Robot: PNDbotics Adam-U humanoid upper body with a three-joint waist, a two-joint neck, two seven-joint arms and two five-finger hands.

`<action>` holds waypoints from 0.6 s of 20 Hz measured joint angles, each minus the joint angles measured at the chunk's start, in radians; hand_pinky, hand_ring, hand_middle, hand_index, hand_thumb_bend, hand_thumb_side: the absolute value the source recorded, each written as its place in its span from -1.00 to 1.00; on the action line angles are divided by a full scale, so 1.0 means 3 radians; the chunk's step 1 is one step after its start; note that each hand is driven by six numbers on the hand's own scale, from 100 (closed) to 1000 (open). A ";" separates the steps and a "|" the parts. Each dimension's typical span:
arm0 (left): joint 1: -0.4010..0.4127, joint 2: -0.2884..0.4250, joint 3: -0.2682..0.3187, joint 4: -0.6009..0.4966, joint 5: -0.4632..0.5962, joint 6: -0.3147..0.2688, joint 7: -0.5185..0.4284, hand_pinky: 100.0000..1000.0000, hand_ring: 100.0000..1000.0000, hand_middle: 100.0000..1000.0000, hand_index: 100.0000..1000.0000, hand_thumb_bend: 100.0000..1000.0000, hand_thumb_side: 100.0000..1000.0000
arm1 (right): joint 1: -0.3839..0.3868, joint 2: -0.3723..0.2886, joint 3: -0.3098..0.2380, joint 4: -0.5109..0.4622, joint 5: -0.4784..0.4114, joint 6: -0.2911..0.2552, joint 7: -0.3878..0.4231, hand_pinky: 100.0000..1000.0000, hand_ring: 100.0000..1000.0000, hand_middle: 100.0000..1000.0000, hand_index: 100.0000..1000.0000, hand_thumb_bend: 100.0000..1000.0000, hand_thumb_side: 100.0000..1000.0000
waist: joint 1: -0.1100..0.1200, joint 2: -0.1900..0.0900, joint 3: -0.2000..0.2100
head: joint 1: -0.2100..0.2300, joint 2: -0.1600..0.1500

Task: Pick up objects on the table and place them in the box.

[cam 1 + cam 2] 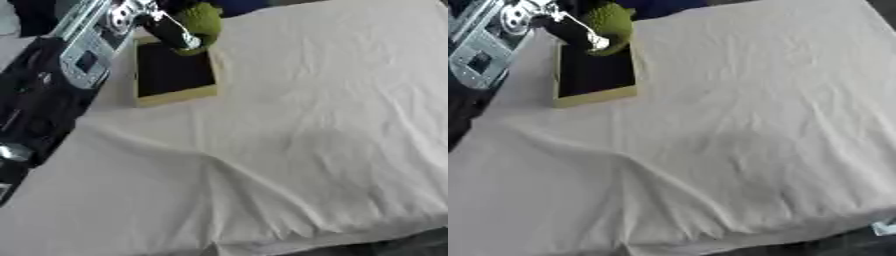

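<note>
A shallow box (pixel 178 95) with yellowish walls and a dark inside stands at the far left of the white-clothed table. My left arm reaches in from the upper left, and my left hand (pixel 179 35) is over the box's far end, its fingers curled round a green fuzzy object (pixel 205 20). The green object (pixel 612 21) hangs above the box's far edge. My right hand shows in neither view.
The white cloth (pixel 297 140) covers the table and lies in wrinkles and folds across the middle and near side. My black and silver left forearm (pixel 83 55) runs along the table's left edge. Dark floor shows past the near right corner.
</note>
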 measured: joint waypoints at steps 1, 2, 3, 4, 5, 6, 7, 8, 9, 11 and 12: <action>-0.0003 -0.0005 0.0039 0.0089 -0.0052 -0.0032 0.0008 -0.93 -0.39 -0.58 -0.33 -0.14 -1.00 | 0.0001 0.0001 0.0000 0.0000 0.0000 -0.0002 0.0003 0.36 -0.04 0.03 0.76 -1.00 0.22 | -0.0002 0.0000 0.0007 | 0.0007 0.0000; -0.0006 -0.0010 0.0078 0.0178 -0.0107 -0.0064 0.0025 -0.93 -0.39 -0.58 -0.33 -0.11 -1.00 | 0.0002 0.0001 0.0000 0.0000 0.0000 -0.0004 0.0005 0.36 -0.04 0.03 0.76 -1.00 0.22 | -0.0004 0.0000 0.0015 | 0.0012 0.0000; -0.0007 -0.0010 0.0115 0.0268 -0.0164 -0.0097 0.0050 -0.91 -0.38 -0.57 -0.32 -0.09 -1.00 | 0.0002 0.0002 0.0000 0.0000 0.0000 -0.0005 0.0007 0.36 -0.04 0.03 0.76 -1.00 0.22 | -0.0007 0.0000 0.0017 | 0.0019 0.0000; -0.0011 -0.0012 0.0147 0.0353 -0.0215 -0.0133 0.0075 -0.91 -0.38 -0.56 -0.32 -0.08 -1.00 | 0.0003 0.0002 0.0000 0.0000 0.0000 -0.0008 0.0010 0.36 -0.04 0.03 0.76 -1.00 0.22 | -0.0010 0.0000 0.0018 | 0.0023 0.0000; -0.0015 -0.0014 0.0177 0.0433 -0.0268 -0.0168 0.0099 -0.91 -0.38 -0.56 -0.32 -0.08 -1.00 | 0.0004 0.0002 0.0000 0.0000 0.0000 -0.0009 0.0012 0.36 -0.04 0.03 0.76 -1.00 0.22 | -0.0012 0.0000 0.0019 | 0.0029 0.0000; -0.0018 -0.0016 0.0204 0.0503 -0.0323 -0.0203 0.0122 -0.91 -0.38 -0.56 -0.32 -0.08 -1.00 | 0.0004 0.0002 0.0000 0.0000 0.0000 -0.0010 0.0013 0.36 -0.04 0.03 0.76 -1.00 0.22 | -0.0015 0.0000 0.0021 | 0.0032 0.0000; -0.0020 -0.0018 0.0230 0.0562 -0.0382 -0.0238 0.0138 -0.91 -0.38 -0.56 -0.32 -0.08 -1.00 | 0.0005 0.0002 0.0000 0.0000 0.0000 -0.0010 0.0014 0.36 -0.04 0.03 0.76 -1.00 0.22 | -0.0017 0.0000 0.0022 | 0.0034 0.0000; -0.0021 -0.0027 0.0255 0.0609 -0.0436 -0.0272 0.0153 -0.91 -0.38 -0.56 -0.32 -0.08 -1.00 | 0.0007 0.0002 0.0000 0.0000 0.0000 -0.0011 0.0016 0.36 -0.04 0.03 0.76 -1.00 0.22 | -0.0019 0.0000 0.0024 | 0.0034 0.0000; -0.0021 -0.0043 0.0276 0.0644 -0.0491 -0.0303 0.0163 -0.47 -0.20 -0.41 -0.19 0.25 -1.00 | 0.0010 0.0003 0.0000 0.0000 0.0000 -0.0012 0.0018 0.36 -0.04 0.03 0.76 -1.00 0.22 | -0.0021 0.0000 0.0027 | 0.0034 0.0000; -0.0019 -0.0066 0.0299 0.0703 -0.0600 -0.0374 0.0164 -0.42 -0.16 -0.38 -0.16 0.31 -1.00 | 0.0014 0.0004 -0.0001 0.0000 0.0000 -0.0014 0.0024 0.36 -0.04 0.03 0.76 -1.00 0.22 | -0.0024 0.0000 0.0029 | 0.0035 0.0000; -0.0019 -0.0078 0.0305 0.0725 -0.0641 -0.0413 0.0160 -0.21 0.00 -0.22 0.01 0.51 -1.00 | 0.0014 0.0007 -0.0001 0.0000 0.0000 -0.0014 0.0026 0.36 -0.04 0.03 0.76 -1.00 0.22 | -0.0027 0.0000 0.0031 | 0.0035 0.0000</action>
